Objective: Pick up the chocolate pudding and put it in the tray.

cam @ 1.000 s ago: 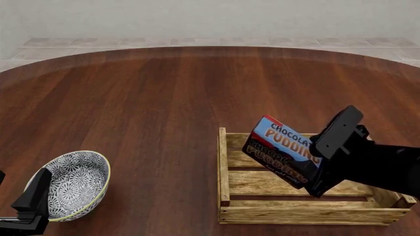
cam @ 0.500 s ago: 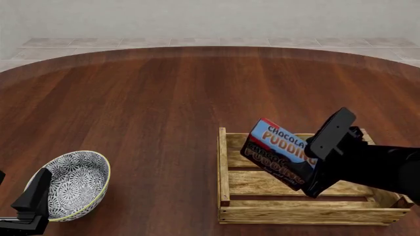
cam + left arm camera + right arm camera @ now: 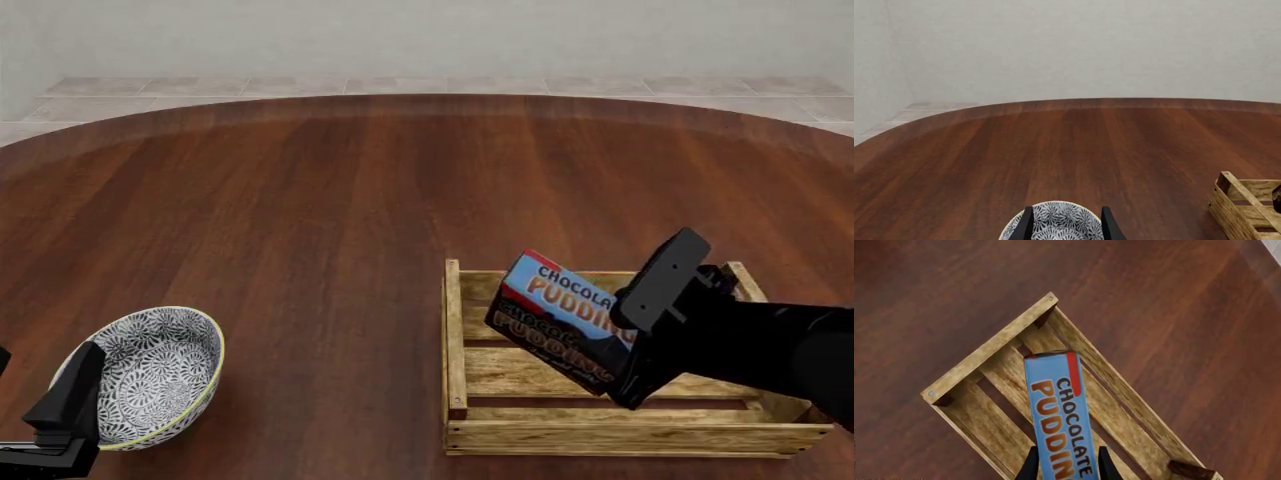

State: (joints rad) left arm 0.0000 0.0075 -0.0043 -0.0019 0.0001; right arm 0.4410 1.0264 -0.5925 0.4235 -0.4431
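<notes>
The chocolate pudding (image 3: pixel 561 318) is a small carton with a blue top and dark brown front, tilted and held just above the floor of the tray (image 3: pixel 455 360), a shallow wooden slat crate at the front right. My right gripper (image 3: pixel 625 345) is shut on the carton's near end. The right wrist view looks down on the chocolate pudding (image 3: pixel 1061 410) between my fingers (image 3: pixel 1031 465), over the left part of the tray (image 3: pixel 987 350). My left gripper (image 3: pixel 1066 227) stands open low over the patterned bowl, holding nothing.
A round white-and-dark patterned bowl (image 3: pixel 158 375) sits at the front left, beside my left arm (image 3: pixel 60 420). The brown wooden table (image 3: pixel 334 200) stretches back to a curved far edge with tiled floor beyond.
My right gripper has carried the chocolate pudding down and slightly left, lower into the tray. The left arm and the bowl have not moved.
</notes>
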